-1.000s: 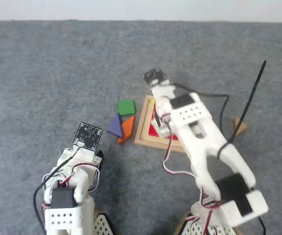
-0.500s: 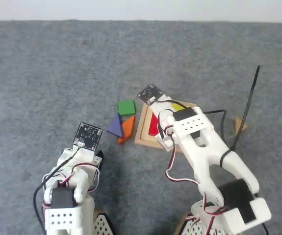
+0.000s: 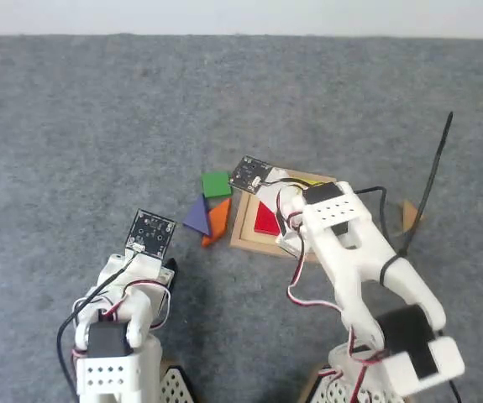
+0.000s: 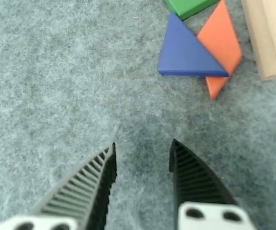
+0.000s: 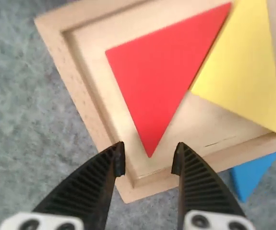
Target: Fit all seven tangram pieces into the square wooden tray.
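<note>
While the left hand hangs over the grey desk, its two fingers are about half open and nothing is between them. A little farther on, three pieces lie close together on the desk. A dark blue triangle touches an orange piece, and a green square sits just past them. Right beside these, the square wooden tray lies flat on the desk. Inside it are a red triangle and a yellow triangle, and the two touch each other. The right hand hangs over one edge of the tray with its fingers spread, holding nothing. The sharp tip of the red triangle points in between them. A light blue piece peeks out just beside the tray, on the outside.
</note>
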